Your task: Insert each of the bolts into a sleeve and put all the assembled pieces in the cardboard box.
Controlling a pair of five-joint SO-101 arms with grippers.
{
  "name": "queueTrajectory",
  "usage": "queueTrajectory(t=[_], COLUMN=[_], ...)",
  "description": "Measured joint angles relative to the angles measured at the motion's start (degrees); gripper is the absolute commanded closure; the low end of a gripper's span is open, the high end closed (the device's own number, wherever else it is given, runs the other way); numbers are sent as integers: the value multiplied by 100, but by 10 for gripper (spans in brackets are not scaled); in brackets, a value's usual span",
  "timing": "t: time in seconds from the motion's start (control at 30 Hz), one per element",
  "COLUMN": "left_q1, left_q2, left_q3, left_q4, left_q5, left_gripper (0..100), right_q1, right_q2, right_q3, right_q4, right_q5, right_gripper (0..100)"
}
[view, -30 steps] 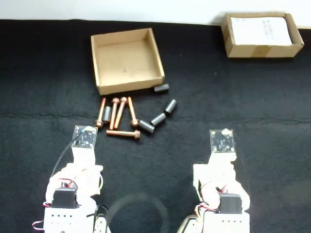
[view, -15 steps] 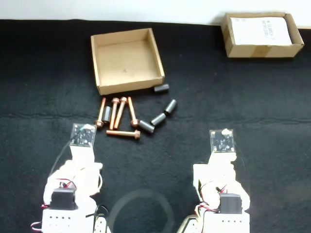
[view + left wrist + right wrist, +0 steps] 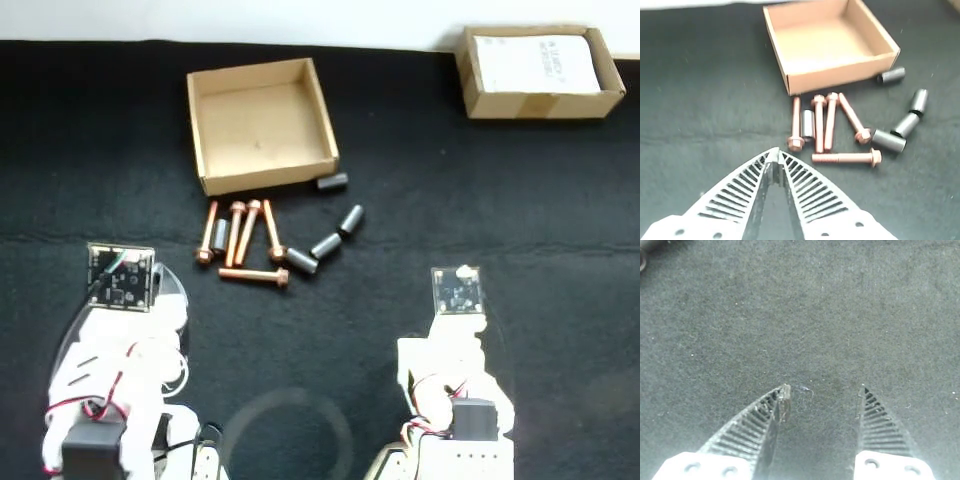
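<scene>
A carton (image 3: 535,106) holding white paper (image 3: 540,62) sits on black cloth (image 3: 480,210)

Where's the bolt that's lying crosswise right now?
High view: the crosswise bolt lies left of centre, just past the near ends of the other four bolts, its head beside a grey sleeve.

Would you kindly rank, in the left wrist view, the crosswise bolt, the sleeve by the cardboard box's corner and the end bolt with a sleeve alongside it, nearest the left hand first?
1. End bolt: head just ahead of the left hand.
2. Crosswise bolt: slightly farther, off to one side.
3. Sleeve: farthest, at the cardboard box corner.
</scene>
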Motion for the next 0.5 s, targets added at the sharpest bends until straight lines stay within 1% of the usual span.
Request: queueTrajectory(t=[0.1, 0.33, 0.5], left_q1=[0, 0, 0], left_q2=[747, 3112, 4510], left_q3=[-774, -2769, -3420], left_q4=[141, 1002, 1705], left_q5=[26, 26, 26], left_gripper=[990, 990, 990], right_q1=[0, 0, 0], right_q2=[0, 0, 0], right_q3=[0, 0, 0], right_q4=[0, 0, 0], right_q5=[0, 0, 0], right_gripper=[789, 789, 789])
